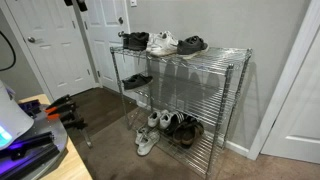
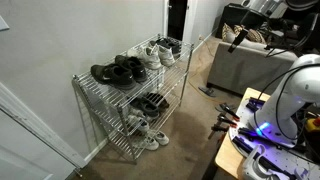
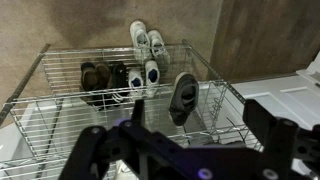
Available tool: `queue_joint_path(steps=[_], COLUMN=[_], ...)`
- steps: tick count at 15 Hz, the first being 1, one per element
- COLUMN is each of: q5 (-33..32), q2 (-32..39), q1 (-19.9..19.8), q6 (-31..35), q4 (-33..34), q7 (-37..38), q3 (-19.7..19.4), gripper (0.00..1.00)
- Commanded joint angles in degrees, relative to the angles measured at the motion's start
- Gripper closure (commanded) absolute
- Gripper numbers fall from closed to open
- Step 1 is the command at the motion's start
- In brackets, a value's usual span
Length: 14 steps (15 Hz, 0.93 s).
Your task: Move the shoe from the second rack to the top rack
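The shoe [image 1: 137,80], a low black sneaker, lies alone on the second rack [image 1: 185,92] at its end towards the door. It also shows in an exterior view [image 2: 150,103] and in the wrist view [image 3: 183,97]. The top rack [image 1: 215,52] carries black shoes [image 1: 135,41], white sneakers [image 1: 163,43] and a dark shoe [image 1: 192,44]. My gripper [image 3: 178,128] is open and empty, its two dark fingers wide apart at the bottom of the wrist view. It hangs well away from the shelving unit [image 1: 67,108], above the desk edge.
White sneakers [image 1: 150,132] and brown shoes [image 1: 185,128] sit at the bottom of the unit. A white door [image 1: 55,45] stands behind it. A grey sofa [image 2: 245,60] and my desk [image 2: 235,150] are on the robot's side. Brown carpet lies between.
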Motion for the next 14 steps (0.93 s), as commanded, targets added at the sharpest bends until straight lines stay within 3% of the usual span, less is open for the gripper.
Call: queue_joint_path(steps=[1, 11, 14], q5=[0.59, 0.6, 0.95], q2=[0.21, 0.33, 3.06], q1=[-0.68, -0.69, 1.41], q6=[-0.3, -0.3, 1.29], q4=[-0.26, -0.88, -0.6], q7=[-0.52, -0.53, 1.66], q3=[0.54, 0.55, 4.72], gripper=[0.0, 0.0, 0.0])
